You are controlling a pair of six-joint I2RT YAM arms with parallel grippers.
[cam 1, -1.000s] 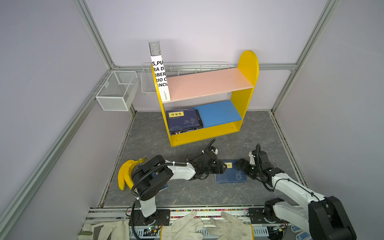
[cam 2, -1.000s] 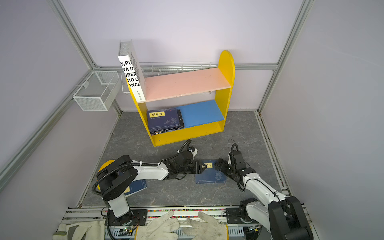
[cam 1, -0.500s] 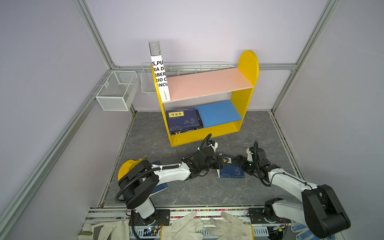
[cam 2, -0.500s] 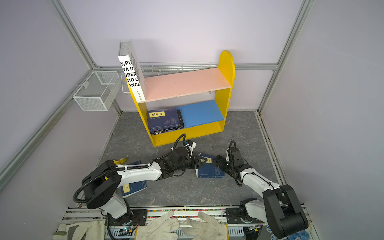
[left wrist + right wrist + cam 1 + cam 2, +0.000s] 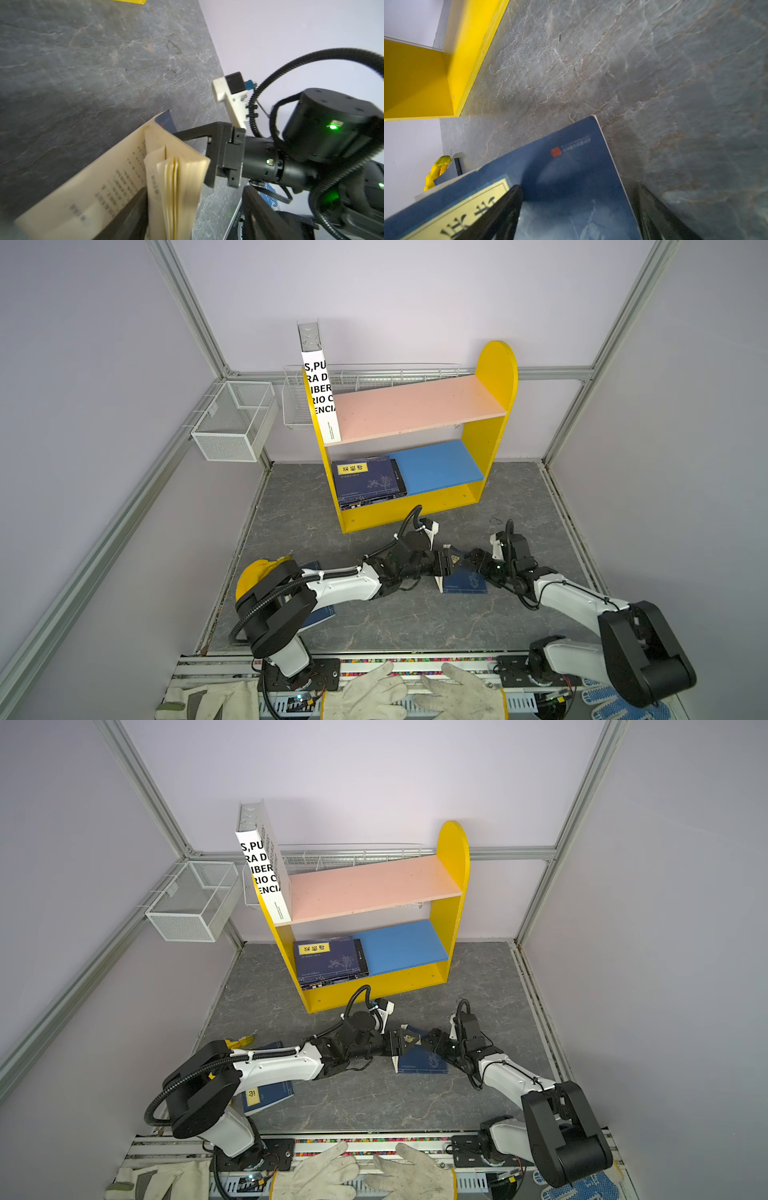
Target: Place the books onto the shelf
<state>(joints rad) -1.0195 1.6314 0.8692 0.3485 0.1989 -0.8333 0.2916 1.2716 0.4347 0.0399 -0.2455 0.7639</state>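
1. Clock read in the top views, 12 toward the back wall. A thin navy book (image 5: 465,584) lies on the grey surface (image 5: 374,626), near the yellow shelf (image 5: 496,364), at its 5 o'clock.
2. The left gripper (image 5: 446,565) is raised at the book's 10 o'clock and the right gripper (image 5: 473,563) at its 1 o'clock, close together. The labelled cover is tilted up between them.
3. In the left wrist view, pages fan open around one finger (image 5: 128,207). That gripper is apart, not clamped. The right gripper's fingers (image 5: 506,207) stand apart, one over the cover and one past its edge, with nothing pinched.
4. Handling, by judgement: a light, floppy book with a glossy cover. Pages splay if it is taken by the cover alone, so take the whole block near the spine.
5. Room: the blue board (image 5: 440,466) is free at 3 o'clock of the stacked books (image 5: 365,481). The pink board (image 5: 415,406) is bare apart from the white book (image 5: 320,398) at its 9 o'clock end. The pink board overhead and the side panels bound the lower opening.
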